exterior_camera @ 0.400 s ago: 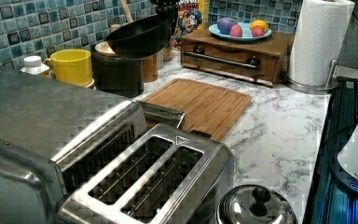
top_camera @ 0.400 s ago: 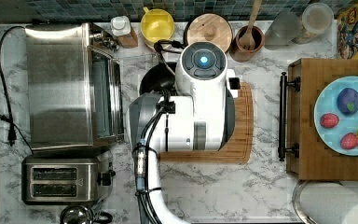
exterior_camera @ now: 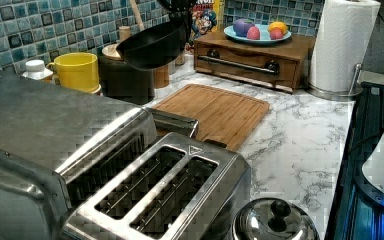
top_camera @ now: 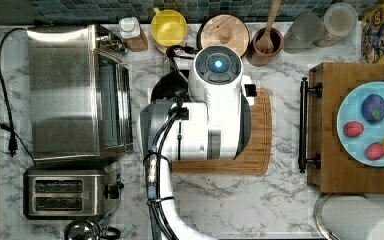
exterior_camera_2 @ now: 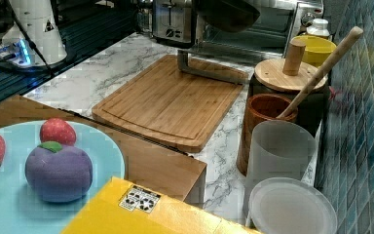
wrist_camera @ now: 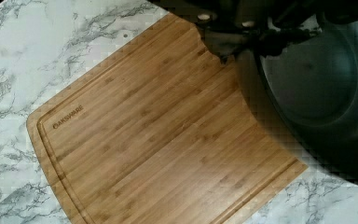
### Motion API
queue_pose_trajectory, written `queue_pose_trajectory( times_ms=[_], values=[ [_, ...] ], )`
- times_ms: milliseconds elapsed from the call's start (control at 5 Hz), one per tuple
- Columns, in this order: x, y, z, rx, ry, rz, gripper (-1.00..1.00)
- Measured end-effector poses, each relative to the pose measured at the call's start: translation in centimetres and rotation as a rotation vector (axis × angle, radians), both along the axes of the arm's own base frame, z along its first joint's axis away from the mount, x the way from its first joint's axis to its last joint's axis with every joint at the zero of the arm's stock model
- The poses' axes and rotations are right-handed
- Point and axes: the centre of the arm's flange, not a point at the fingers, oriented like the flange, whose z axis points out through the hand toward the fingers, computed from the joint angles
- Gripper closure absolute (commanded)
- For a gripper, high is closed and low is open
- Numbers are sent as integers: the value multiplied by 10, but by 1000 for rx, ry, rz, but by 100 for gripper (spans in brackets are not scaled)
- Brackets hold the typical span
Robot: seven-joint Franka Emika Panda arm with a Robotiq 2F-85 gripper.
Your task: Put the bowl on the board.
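Holding the bowl (exterior_camera: pixel 152 45) off the counter: the gripper (wrist_camera: pixel 256 35) pinches its rim, seen in the wrist view, fingers pressed on the edge. Bowl is tilted in the left view, hanging in front of the pot (exterior_camera: pixel 125 77) and above the counter near the board's (exterior_camera: pixel 212 112) far corner. Not on the board yet.

Bowl inside is dull grey and holds nothing, per the wrist view (wrist_camera: pixel 326 79). Board is bare in the left, right (exterior_camera_2: pixel 168 100) and wrist (wrist_camera: pixel 158 140) views; wrist view also shows a brand mark burned near its groove.

Containers:
- Blue plate (top_camera: pixel 347 107) on the tray (top_camera: pixel 330 170): purple fruit (top_camera: pixel 374 107), two red ones, one yellow.
- Wooden cup (exterior_camera_2: pixel 263 117) holds a wooden spoon (exterior_camera_2: pixel 321 68).
- Pot has a round wooden lid (top_camera: pixel 225 34).
- Yellow cup (top_camera: pixel 169 27), inside hidden or empty, cannot tell.
- Two frosted tumblers (exterior_camera_2: pixel 277 151) beside the wooden cup.

View differences: top view has the arm (top_camera: pixel 210 115) covering most of the board and bowl. Right view shows the bowl's underside (exterior_camera_2: pixel 226 13) at the frame's upper edge. Left view shows toaster (exterior_camera: pixel 165 195) slots and paper towel roll (exterior_camera: pixel 342 42).
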Motion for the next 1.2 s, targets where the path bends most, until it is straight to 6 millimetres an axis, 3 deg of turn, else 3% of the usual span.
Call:
queue_pose_trajectory(
  times_ms=[400,600,800,1200],
  values=[
    [4,-9,-19,41,-80,-53,100],
    [-7,-24,-35,43,-132,-95,100],
    [-35,-47,-56,42,-82,-141,100],
    [-83,-118,-93,27,-84,-338,100]
  ],
)
